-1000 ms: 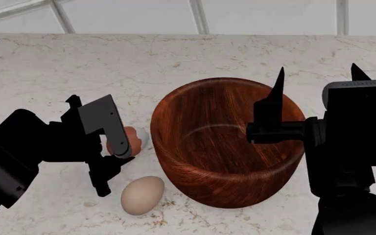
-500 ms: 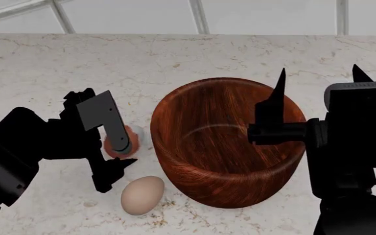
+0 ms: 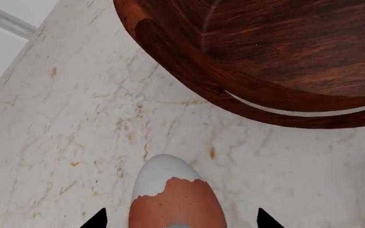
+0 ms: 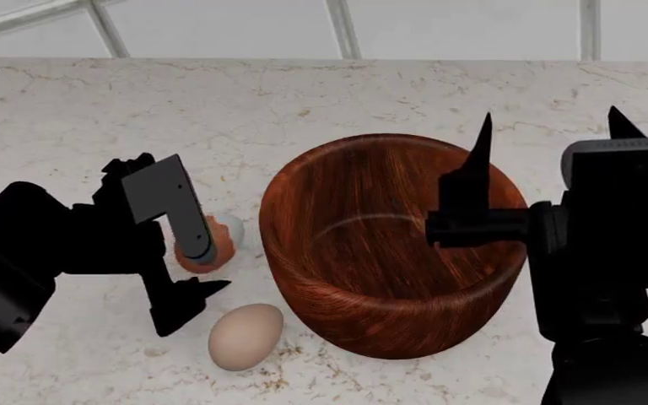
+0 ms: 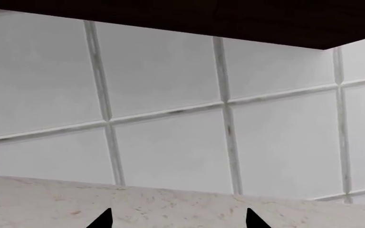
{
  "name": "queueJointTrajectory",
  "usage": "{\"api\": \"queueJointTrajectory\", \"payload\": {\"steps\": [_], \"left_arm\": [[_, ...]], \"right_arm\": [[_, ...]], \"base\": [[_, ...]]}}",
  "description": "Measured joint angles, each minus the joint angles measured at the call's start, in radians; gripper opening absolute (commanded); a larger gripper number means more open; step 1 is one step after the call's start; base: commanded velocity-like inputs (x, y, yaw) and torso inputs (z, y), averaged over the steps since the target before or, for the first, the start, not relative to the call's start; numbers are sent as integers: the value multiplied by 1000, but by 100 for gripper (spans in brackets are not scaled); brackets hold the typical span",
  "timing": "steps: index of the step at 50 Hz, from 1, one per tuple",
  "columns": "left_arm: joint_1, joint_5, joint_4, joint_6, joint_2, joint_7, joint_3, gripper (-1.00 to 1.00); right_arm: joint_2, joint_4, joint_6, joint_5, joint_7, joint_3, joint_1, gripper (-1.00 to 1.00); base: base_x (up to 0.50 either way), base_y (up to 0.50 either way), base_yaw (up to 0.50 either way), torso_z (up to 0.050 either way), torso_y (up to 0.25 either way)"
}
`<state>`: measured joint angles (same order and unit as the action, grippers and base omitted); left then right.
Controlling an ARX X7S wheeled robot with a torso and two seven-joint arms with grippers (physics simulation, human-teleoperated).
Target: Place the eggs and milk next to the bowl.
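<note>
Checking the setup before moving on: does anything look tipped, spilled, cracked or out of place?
The reddish-brown egg looks cracked, with part of its shell gone and white showing. The wooden bowl sits upright on the marble counter, with the beige egg lying intact beside it.

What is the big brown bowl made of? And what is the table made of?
The bowl looks like dark reddish wood: streaky grain runs around its walls, and a thin bright glint suggests a smooth, polished finish. The table looks like pale marble or similar stone: cream with thin tan veins and specks. Both are simulator renders, so this is only how they look.
</note>
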<state>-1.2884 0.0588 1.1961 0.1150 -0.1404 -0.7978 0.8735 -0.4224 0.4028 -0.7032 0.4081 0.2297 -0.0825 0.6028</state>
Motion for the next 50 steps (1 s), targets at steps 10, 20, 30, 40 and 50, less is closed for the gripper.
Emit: {"api": "queueJointTrajectory", "payload": {"steps": [10, 20, 30, 40, 50], "left_arm": [[53, 8, -246, 157, -98, -14, -1, 100], [94, 26, -458, 286, -191, -14, -19, 100], [137, 60, -643, 401, -278, 0, -59, 100], [202, 180, -901, 631, -364, 71, -213, 100], [250, 304, -1110, 880, -374, 224, -442, 100]], "right_arm": [[-1, 14, -8, 10, 4, 4, 2, 100], [-2, 29, -15, 18, 9, 7, 1, 100], [-1, 39, -20, 23, 13, 6, 2, 100], [-3, 51, -30, 33, 19, 14, 9, 100], [0, 55, -35, 42, 28, 24, 23, 100]], "base": [[0, 0, 0, 0, 0], [0, 0, 0, 0, 0], [0, 0, 0, 0, 0], [0, 0, 0, 0, 0], [0, 0, 0, 0, 0]]}}
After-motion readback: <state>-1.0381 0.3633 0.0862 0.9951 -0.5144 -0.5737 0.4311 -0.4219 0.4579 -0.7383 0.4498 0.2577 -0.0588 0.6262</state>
